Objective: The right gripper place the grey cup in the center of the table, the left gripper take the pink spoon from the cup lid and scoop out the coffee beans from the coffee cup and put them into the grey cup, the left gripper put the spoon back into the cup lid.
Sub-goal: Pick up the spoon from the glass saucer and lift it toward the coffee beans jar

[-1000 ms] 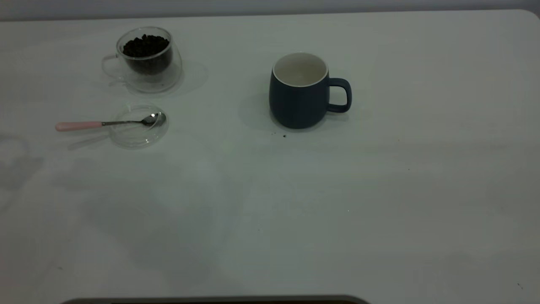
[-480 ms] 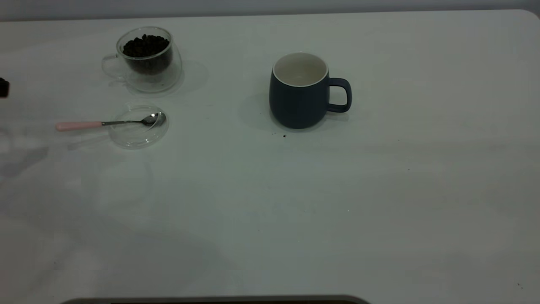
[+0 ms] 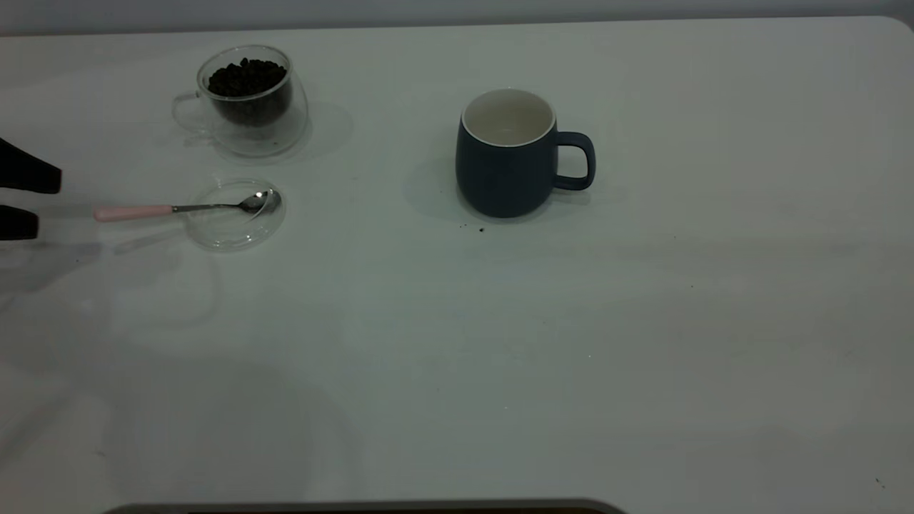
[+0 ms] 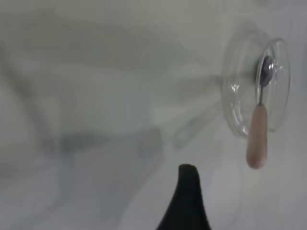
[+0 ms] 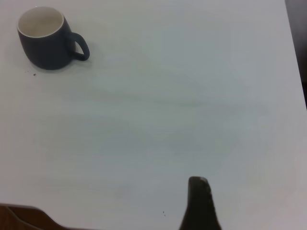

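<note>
The left end effector (image 3: 32,201) shows at the left edge of the exterior view as two black fingers with a clear gap between them, so it is released and grips nothing. It sits low over the tabletop (image 3: 500,343), near the tip of the spoon handle but apart from it. In the left wrist view only one black fingertip (image 4: 187,191) shows, with the spoon's handle end a little way off.

The pink spoon (image 3: 178,208) lies level, its pale pink handle pointing toward the left end effector and its shiny metal bowl resting inside the cup lid (image 3: 232,228). The lid is a small round clear glass disc with a raised rim, lying flat on the tabletop. The handle sticks out past the rim.

Just behind the lid stands the coffee cup (image 3: 246,103), clear double-walled glass with a bulging body and a clear loop handle on its left side. It holds a heap of dark coffee beans (image 3: 246,77) that reaches nearly to the rim.

The grey cup (image 3: 510,160) stands upright near the middle of the tabletop, well apart from the glass things. It is matte blue-grey outside and cream-white inside, its loop handle pointing right. A few dark crumbs (image 3: 478,229) lie at its base.

The right end effector (image 5: 199,203) shows one dark fingertip in the right wrist view, far from the grey cup; I cannot tell how it stands.
</note>
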`<action>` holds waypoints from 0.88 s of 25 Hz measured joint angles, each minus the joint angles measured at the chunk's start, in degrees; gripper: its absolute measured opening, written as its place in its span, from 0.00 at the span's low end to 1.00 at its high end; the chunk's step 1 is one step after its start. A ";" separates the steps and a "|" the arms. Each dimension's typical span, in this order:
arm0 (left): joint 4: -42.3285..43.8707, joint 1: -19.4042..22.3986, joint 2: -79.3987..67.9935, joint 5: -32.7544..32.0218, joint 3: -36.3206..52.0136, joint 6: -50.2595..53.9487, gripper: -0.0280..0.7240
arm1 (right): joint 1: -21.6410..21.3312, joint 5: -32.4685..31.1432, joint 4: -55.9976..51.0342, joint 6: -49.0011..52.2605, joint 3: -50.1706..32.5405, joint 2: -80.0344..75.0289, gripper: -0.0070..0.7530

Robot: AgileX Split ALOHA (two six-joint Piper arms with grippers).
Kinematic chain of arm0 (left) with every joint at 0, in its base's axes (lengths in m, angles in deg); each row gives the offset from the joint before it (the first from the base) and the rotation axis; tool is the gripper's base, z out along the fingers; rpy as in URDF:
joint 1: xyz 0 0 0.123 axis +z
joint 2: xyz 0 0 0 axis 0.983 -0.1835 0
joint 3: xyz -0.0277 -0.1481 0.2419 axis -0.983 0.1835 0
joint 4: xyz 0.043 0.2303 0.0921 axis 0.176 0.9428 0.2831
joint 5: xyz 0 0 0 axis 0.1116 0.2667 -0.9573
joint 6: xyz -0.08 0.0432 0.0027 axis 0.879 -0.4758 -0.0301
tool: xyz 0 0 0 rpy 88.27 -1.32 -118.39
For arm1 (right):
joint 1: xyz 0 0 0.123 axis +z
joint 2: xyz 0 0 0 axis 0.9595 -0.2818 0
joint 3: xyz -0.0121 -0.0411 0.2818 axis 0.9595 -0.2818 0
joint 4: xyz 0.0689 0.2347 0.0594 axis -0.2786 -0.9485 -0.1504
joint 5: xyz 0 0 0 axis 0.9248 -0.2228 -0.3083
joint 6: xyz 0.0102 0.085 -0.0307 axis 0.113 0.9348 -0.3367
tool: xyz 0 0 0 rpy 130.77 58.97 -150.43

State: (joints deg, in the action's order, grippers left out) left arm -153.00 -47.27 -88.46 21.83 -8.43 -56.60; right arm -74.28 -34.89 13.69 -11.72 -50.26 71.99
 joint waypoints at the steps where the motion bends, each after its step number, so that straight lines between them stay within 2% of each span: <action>1: -1.24 0.00 -0.56 -0.17 0.02 -0.81 0.99 | 0.00 0.00 0.00 0.00 0.00 0.00 0.79; 12: -6.06 -4.06 -4.04 -1.77 -0.09 -4.46 0.98 | 0.00 0.00 0.00 -0.01 0.00 0.00 0.79; 22: -6.76 -8.04 -4.16 -1.11 -0.09 -4.65 0.93 | 0.00 0.00 0.00 -0.06 0.00 0.00 0.79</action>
State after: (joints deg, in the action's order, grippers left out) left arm -159.76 -55.31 -92.62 20.72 -8.52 -61.25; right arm -74.28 -34.89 13.69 -11.78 -50.26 71.99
